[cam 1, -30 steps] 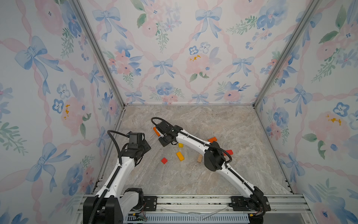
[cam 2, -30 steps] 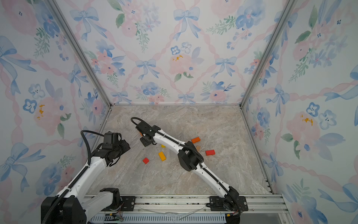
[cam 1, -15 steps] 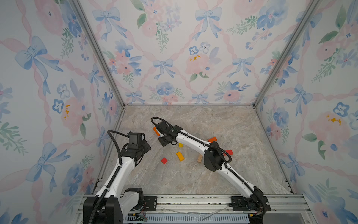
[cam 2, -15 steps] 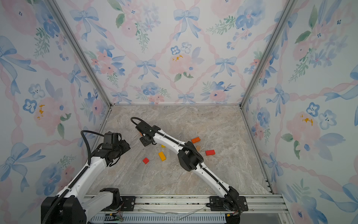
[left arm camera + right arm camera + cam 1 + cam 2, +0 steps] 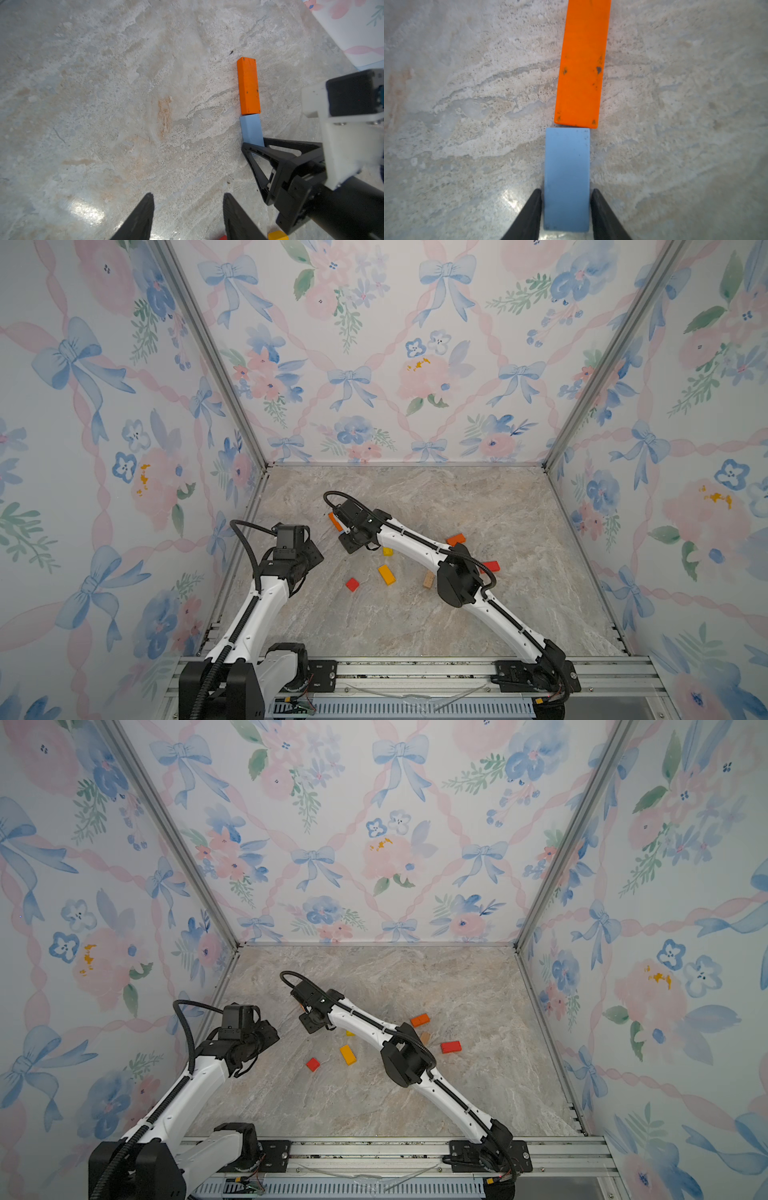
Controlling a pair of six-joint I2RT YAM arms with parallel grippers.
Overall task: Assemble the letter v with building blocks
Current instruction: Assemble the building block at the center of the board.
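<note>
Orange block (image 5: 581, 68) meets blue block (image 5: 566, 178): one stroke begun, other blocks (image 5: 386, 574) scattered toward four o'clock. My right gripper (image 5: 566, 190) loosely brackets blue; left gripper (image 5: 188, 195) gapes empty.

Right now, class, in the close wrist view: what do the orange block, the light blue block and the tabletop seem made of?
The orange block: probably painted wood, matte; paint chipped dark at edges and corners. The light blue block: likely the same, smooth matte paint, few specks. The tabletop: veined grey-beige marble look, glossy glare; stone or printed laminate, cannot tell.
</note>
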